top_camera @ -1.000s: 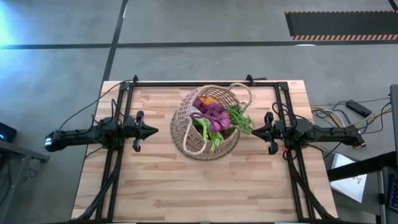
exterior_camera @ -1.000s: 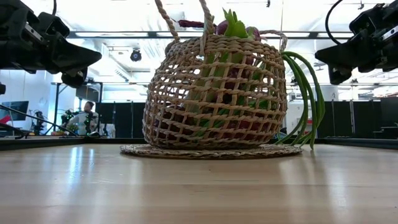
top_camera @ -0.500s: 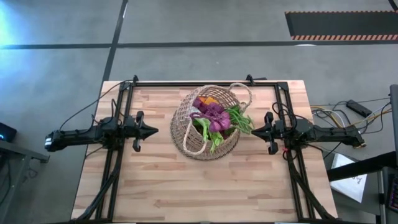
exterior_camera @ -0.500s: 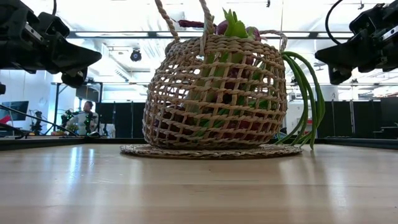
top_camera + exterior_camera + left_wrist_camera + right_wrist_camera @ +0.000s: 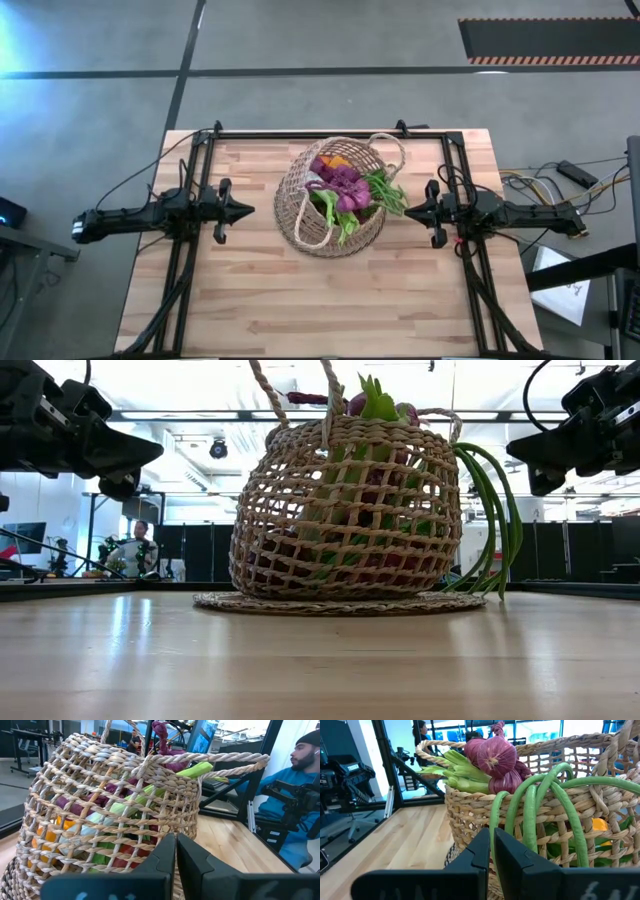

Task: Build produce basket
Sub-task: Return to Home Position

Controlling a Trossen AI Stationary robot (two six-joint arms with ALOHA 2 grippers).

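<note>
Comparing with a second ago, I see nothing has moved. The basket (image 5: 335,200) stands at the centre of the frame on the surface (image 5: 300,300), full of produce (image 5: 345,185). The left gripper (image 5: 247,210) at middle left and the right gripper (image 5: 407,212) at middle right are both clenched on nothing, apart from the basket. I judge the job finished.

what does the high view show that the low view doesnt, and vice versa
High view only: the whole outline of the table, an orange pepper in the basket. Low view only: a person in the room behind. Both: the basket, green stalks hanging over its side, left gripper and right gripper clear of it.
</note>
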